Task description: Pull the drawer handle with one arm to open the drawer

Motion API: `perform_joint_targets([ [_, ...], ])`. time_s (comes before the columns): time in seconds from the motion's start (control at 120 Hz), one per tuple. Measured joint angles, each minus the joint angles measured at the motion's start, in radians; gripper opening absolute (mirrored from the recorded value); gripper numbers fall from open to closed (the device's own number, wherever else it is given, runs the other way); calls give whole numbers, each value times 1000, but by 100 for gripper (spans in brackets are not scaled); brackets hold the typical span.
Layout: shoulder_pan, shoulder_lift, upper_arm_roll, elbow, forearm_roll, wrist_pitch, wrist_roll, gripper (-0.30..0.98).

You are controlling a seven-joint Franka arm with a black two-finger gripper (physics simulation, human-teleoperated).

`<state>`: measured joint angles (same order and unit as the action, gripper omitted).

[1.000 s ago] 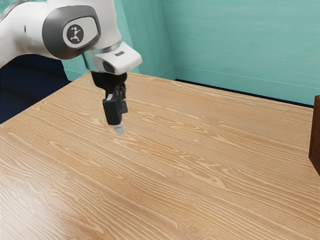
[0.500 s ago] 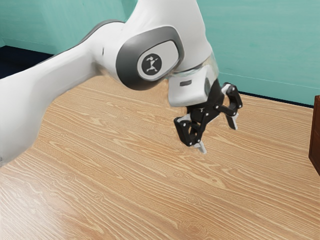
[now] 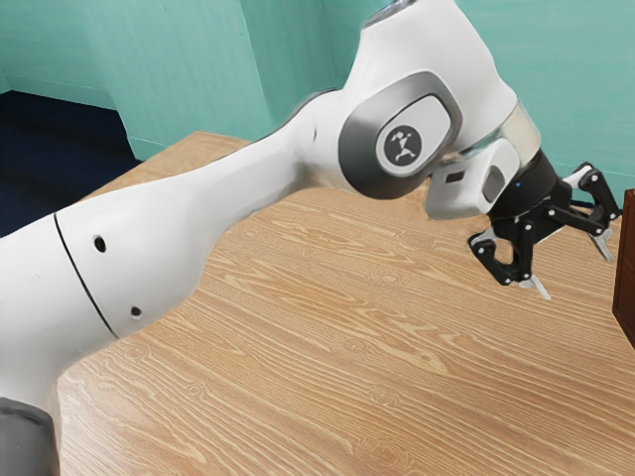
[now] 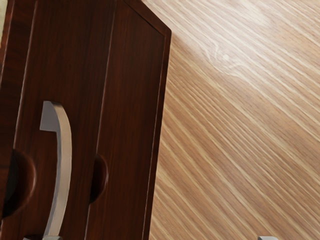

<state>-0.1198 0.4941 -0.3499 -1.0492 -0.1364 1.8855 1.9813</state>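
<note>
My gripper (image 3: 573,268) stands open above the table at the exterior view's right, fingers spread and nothing between them, close to the dark brown cabinet (image 3: 625,278) at that view's edge. In the wrist view the cabinet's drawer front (image 4: 80,75) carries a curved metal handle (image 4: 64,165). The tips of my gripper (image 4: 155,238) show at the lower edge there, one overlapping the handle's end in the picture; whether they touch cannot be told. The drawer front looks flush with its surroundings.
Light wood tabletop (image 3: 347,367) extends below the arm and beside the cabinet. A panel with a rounded dark notch (image 4: 100,177) lies alongside the handled drawer front. Teal walls (image 3: 179,69) rise behind the table.
The arm has stretched far toward the exterior view's right, bringing my gripper near the cabinet. The hand has turned and tilted, so both spread fingers now show.
</note>
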Motion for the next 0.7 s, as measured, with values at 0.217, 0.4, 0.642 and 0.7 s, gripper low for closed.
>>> perform_joint_targets([
  [0.217,-9,56,-8,14,-57,69,102,39],
  [0.4,-43,113,-9,72,-71,116,169,32],
  [0.642,-54,156,-17,84,-82,154,232,25],
  [0.7,-55,159,-26,84,-85,164,245,24],
])
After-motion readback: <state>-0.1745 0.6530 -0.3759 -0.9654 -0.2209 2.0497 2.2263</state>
